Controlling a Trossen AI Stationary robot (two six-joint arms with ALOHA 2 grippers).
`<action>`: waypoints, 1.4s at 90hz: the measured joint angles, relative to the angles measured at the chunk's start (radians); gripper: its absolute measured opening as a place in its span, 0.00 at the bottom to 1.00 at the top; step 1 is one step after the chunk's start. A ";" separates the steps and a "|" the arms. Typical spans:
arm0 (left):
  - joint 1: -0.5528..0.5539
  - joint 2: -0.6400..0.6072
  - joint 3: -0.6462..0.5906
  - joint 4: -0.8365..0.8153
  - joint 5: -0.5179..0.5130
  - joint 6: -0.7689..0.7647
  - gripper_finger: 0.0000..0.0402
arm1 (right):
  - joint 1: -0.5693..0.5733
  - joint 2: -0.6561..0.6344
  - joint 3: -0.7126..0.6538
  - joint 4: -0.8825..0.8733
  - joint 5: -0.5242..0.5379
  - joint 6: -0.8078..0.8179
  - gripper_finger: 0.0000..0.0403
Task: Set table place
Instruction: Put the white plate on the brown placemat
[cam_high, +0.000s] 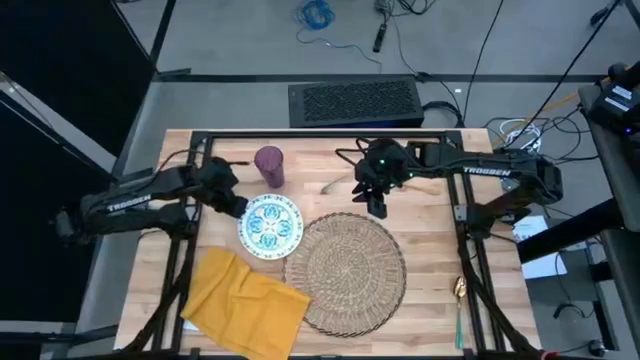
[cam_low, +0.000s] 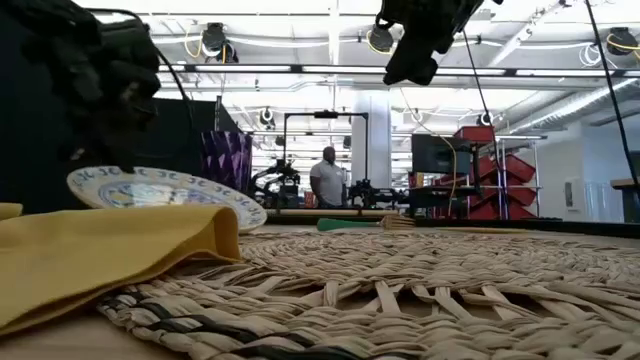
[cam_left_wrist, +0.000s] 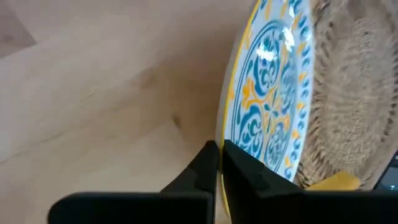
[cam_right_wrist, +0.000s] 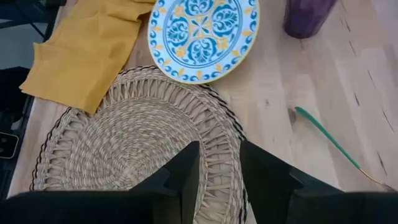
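While tilted against the mat, plate rim clenched in left claw; right claw released above.

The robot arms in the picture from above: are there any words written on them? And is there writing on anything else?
"TROSSEN" in white letters on the left arm.
"TROSSEN" in white letters on the right arm.
The plate has only a blue and yellow pattern, no words.
The napkin, woven mat and purple tumbler carry no writing.
Signs in the room behind are too small to read.
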 joint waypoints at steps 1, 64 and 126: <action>-0.001 -0.006 0.000 -0.002 0.000 -0.001 0.00 | 0.000 0.000 0.000 0.000 0.000 0.003 0.25; -0.112 -0.035 0.002 0.167 -0.041 -0.099 0.00 | 0.008 0.193 0.001 0.191 0.000 0.102 0.25; -0.121 0.089 0.003 0.396 -0.043 -0.076 0.00 | -0.022 0.479 0.001 0.566 -0.005 0.119 0.25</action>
